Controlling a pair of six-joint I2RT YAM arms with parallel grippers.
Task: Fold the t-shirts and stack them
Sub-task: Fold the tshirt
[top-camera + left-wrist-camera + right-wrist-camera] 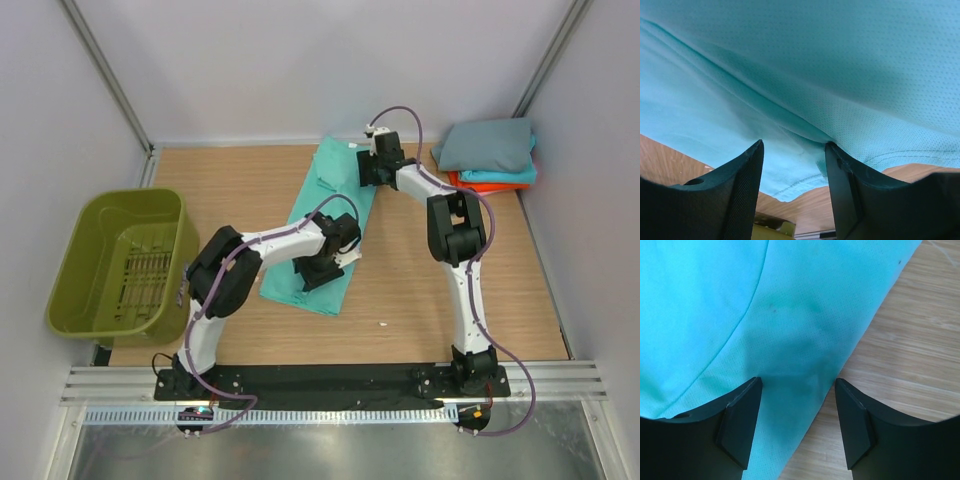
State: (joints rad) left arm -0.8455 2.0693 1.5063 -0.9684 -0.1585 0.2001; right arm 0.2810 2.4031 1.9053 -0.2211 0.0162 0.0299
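A mint green t-shirt (335,170) lies on the wooden table as a long narrow strip, running from back centre toward the front left. My left gripper (318,270) sits low on its near part. In the left wrist view (794,150) the jaws are open, with a ridge of the cloth (805,75) and its hem between them. My right gripper (368,172) is at the shirt's far right edge. In the right wrist view (797,382) it is open, straddling the cloth edge (790,330) and bare wood. Folded grey (487,145), cyan (520,175) and orange-red (480,185) shirts are stacked at back right.
An olive-green plastic basket (62,280) stands on the table's left side. White walls enclose the table on three sides. A small white speck (381,323) lies on the wood near the front. Both arms' purple cables loop over the shirt area.
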